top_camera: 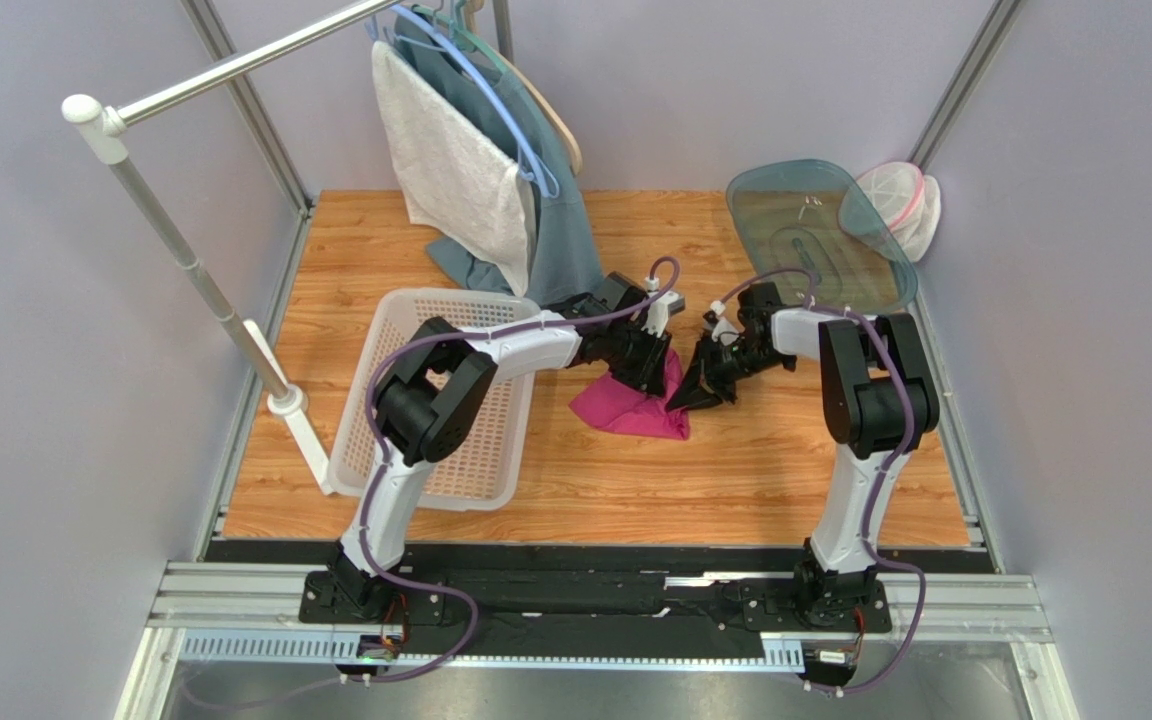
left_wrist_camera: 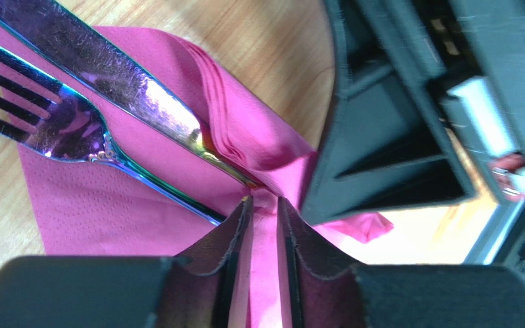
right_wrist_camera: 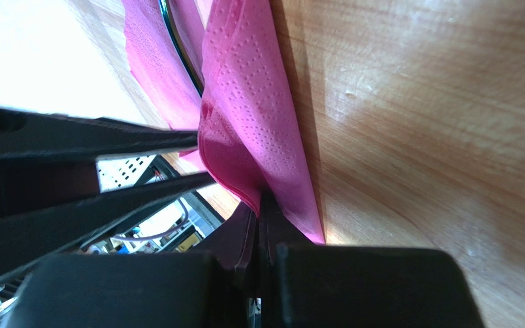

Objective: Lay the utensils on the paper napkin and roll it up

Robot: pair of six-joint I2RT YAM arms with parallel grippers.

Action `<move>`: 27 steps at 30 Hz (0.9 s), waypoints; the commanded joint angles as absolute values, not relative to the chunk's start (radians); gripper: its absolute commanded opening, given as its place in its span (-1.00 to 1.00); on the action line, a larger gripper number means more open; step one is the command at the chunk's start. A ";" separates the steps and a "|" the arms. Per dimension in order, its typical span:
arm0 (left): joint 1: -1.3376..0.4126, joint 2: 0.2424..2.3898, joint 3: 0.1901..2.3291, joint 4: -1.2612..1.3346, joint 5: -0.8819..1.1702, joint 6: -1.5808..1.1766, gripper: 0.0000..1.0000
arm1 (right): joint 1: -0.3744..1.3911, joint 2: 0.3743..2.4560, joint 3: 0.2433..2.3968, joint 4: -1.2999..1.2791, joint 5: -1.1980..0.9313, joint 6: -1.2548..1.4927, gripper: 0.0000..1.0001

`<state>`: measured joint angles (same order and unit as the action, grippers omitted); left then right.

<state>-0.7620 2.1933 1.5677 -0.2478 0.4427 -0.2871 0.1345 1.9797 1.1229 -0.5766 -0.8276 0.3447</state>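
Observation:
The magenta paper napkin (top_camera: 630,405) lies partly folded on the wooden table between the two arms. In the left wrist view, a shiny iridescent knife (left_wrist_camera: 108,75) and fork (left_wrist_camera: 67,130) rest on the napkin (left_wrist_camera: 108,205), their handles running under its folded-over flap. My left gripper (left_wrist_camera: 264,201) has its jaws only narrowly apart, with the napkin showing through the gap but not held between them. My right gripper (right_wrist_camera: 262,198) is shut on the napkin's edge (right_wrist_camera: 251,102), lifting it off the wood. A dark utensil edge (right_wrist_camera: 176,48) shows inside that fold. The two grippers (top_camera: 654,360) (top_camera: 695,393) nearly touch.
A white basket (top_camera: 432,405) sits left of the napkin. A white rack pole (top_camera: 192,270) slants at the far left, with a grey-white towel (top_camera: 447,165) and teal cloth (top_camera: 560,240) hanging at the back. A tinted plastic lid (top_camera: 815,233) and mesh bag (top_camera: 898,203) lie back right.

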 commanded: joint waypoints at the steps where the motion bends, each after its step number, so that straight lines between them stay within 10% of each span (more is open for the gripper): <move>1: -0.759 2.069 1.562 -0.229 0.483 -0.296 -0.42 | 0.141 2.002 1.152 -0.555 -0.735 0.330 -0.98; 27: -0.726 2.049 1.358 -0.281 0.485 -0.288 -0.73 | 0.155 1.936 1.177 -0.577 -0.767 0.356 -0.98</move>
